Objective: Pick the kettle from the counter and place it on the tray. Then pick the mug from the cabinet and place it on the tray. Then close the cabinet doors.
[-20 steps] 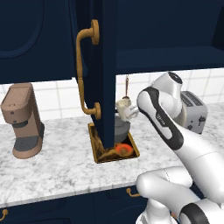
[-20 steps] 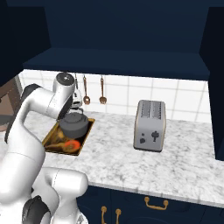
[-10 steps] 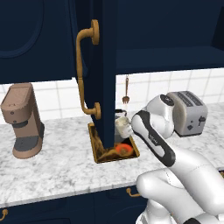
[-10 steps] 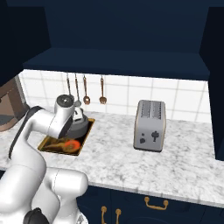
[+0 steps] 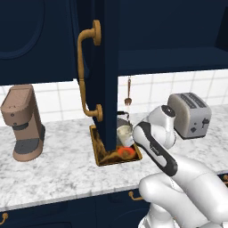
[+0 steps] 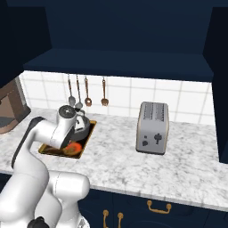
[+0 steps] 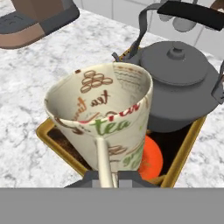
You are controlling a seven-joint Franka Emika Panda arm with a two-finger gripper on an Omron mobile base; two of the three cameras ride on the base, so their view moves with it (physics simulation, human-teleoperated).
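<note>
The mug carries printed words: "tea" in green lettering, and above it brown letters that may also read "tea", though the curved wall distorts them.

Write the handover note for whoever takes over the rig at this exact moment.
Hand: shut on the mug, held by its handle low over the tray, near the orange-red spot.
Kettle: already on the tray, at the end nearer the wall.
Tray sits on the counter, between the coffee machine and the toaster.
Cabinet door: open, hanging in front of the tray in the left base view.
Done: kettle placed, mug fetched.
Left: set the mug down, release it, close the cabinet doors.
</note>
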